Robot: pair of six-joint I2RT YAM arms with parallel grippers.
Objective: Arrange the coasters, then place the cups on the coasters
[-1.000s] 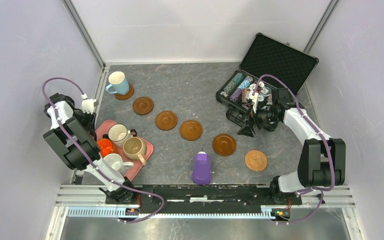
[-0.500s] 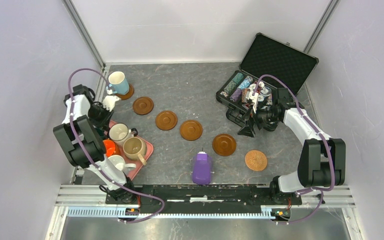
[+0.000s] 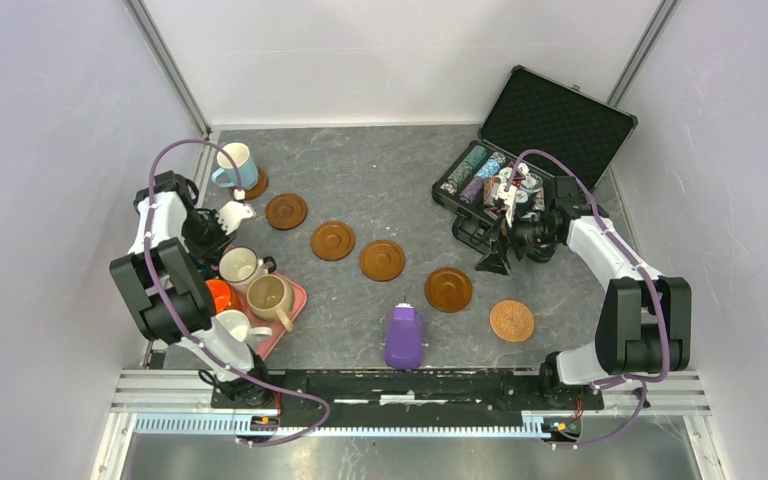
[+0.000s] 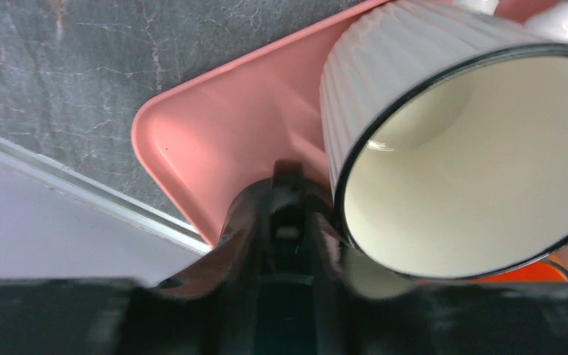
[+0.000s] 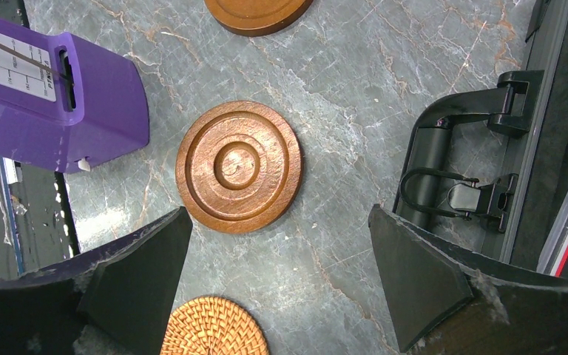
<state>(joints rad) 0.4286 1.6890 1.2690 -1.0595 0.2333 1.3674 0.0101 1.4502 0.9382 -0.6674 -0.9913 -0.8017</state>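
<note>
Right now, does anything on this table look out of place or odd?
The light blue mug sits off-centre on its coaster, which pokes out on one side. A purple device lies close to one bare coaster.

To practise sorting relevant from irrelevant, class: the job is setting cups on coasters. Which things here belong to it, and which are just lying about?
Belong to the job: dark wooden coasters, woven coaster, light blue mug, cream mug, beige mug, orange mug, white mug.

Just lying about: pink tray, purple device, poker chip case.
</note>
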